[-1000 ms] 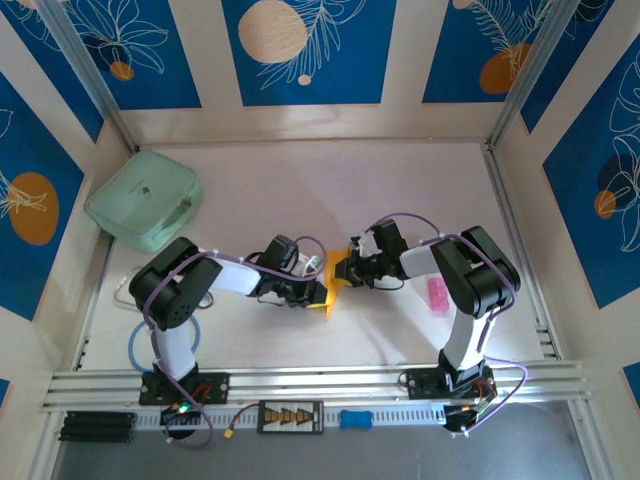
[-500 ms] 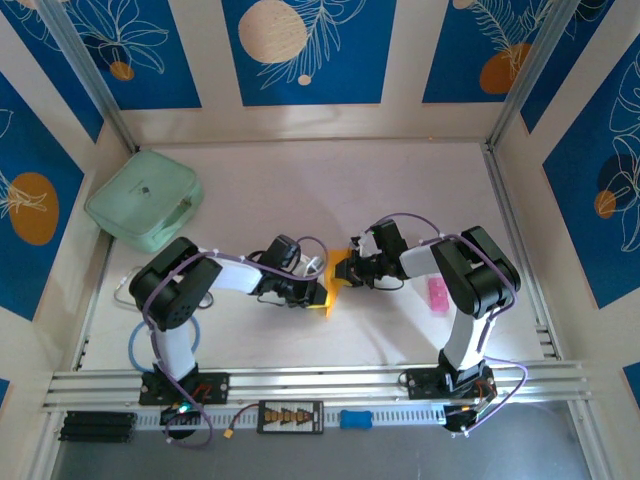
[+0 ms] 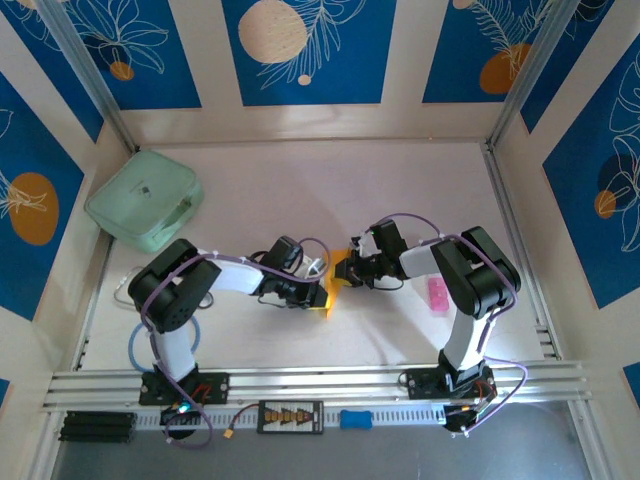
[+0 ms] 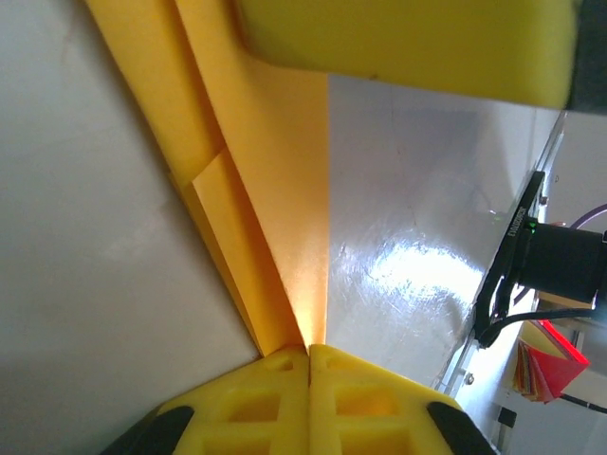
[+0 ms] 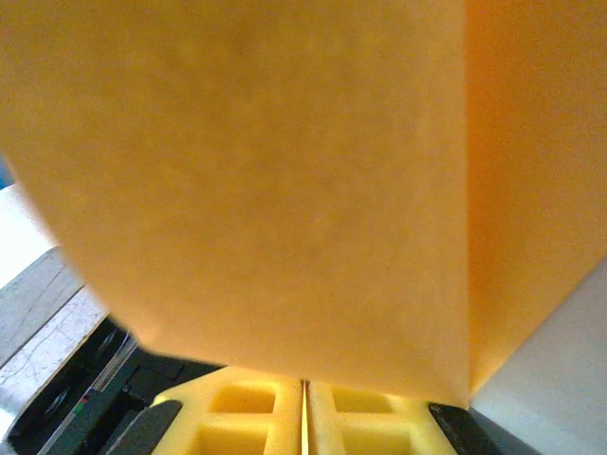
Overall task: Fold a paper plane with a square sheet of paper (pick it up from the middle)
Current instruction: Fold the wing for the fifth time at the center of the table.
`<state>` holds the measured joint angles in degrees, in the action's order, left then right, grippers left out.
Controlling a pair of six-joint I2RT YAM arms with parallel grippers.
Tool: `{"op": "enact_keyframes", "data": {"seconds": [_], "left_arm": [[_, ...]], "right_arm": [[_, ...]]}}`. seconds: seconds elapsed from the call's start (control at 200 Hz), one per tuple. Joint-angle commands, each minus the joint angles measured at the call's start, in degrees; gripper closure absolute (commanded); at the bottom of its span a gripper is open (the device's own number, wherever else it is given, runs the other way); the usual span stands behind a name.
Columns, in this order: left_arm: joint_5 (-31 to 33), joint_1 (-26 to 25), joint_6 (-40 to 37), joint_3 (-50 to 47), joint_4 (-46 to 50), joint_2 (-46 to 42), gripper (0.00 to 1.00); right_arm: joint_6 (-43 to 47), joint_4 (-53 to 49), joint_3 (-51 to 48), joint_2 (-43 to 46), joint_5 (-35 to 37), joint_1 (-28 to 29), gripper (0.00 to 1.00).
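Note:
The orange-yellow sheet of paper (image 3: 337,270) is folded into layered creases and held off the table between both arms at mid-table. In the left wrist view the paper (image 4: 275,190) rises as a narrow creased strip from my left gripper (image 4: 308,349), whose yellow fingers are shut on its lower tip. The right arm's yellow finger (image 4: 408,43) crosses the top of that view. In the right wrist view the paper (image 5: 266,171) hangs broad and blurred over my right gripper (image 5: 305,387), which is shut on its edge. From above, the left gripper (image 3: 322,293) and right gripper (image 3: 347,272) almost touch.
A mint-green case (image 3: 145,200) lies at the back left of the table (image 3: 320,190). A small pink object (image 3: 437,292) sits beside the right arm's forearm. Aluminium rails (image 3: 320,380) run along the near edge and patterned walls enclose the other sides.

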<state>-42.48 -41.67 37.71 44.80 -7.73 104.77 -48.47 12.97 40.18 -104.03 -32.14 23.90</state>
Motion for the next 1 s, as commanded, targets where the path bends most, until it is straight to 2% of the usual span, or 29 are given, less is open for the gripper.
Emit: {"op": "enact_keyframes", "data": {"seconds": [0.0, 0.155, 0.31, 0.44, 0.505, 0.67, 0.795, 0.92, 0.995], "left_arm": [[0.57, -2.00, -1.84, -1.20, 9.40, -0.14, 0.84], [0.82, -2.15, -1.95, -1.64, 9.66, -0.67, 0.86], [0.74, -2.28, -2.17, -1.56, 9.74, -0.65, 1.00], [0.60, -2.67, -2.38, -1.55, 10.31, -0.85, 1.00], [0.98, -2.83, -2.37, -1.82, 10.70, -1.38, 0.93], [1.42, -2.97, -2.21, -2.52, 11.00, -2.44, 0.92], [1.43, -3.13, -2.10, -2.78, 10.61, -2.33, 0.99], [1.92, -3.24, -2.08, -2.78, 10.67, -2.20, 1.00], [2.18, -3.24, -2.14, -2.78, 11.04, -2.35, 0.91]], "right_arm": [[-0.75, -7.43, -1.84, -2.52, 9.24, 0.01, 0.88], [-0.81, -7.67, -1.81, -2.49, 9.40, 0.13, 0.88], [-1.00, -7.76, -1.78, -2.50, 9.51, 0.18, 0.89], [-1.04, -7.89, -1.80, -2.42, 9.73, 0.27, 0.89], [-1.10, -8.04, -1.93, -2.33, 9.98, 0.32, 0.89], [-1.35, -8.05, -2.10, -2.23, 10.43, 0.23, 0.89], [-1.45, -8.04, -1.98, -2.23, 10.43, 0.28, 0.89], [-1.44, -8.14, -2.01, -2.14, 10.43, 0.36, 0.89], [-1.39, -8.18, -2.08, -2.01, 10.52, 0.31, 0.89]]}}
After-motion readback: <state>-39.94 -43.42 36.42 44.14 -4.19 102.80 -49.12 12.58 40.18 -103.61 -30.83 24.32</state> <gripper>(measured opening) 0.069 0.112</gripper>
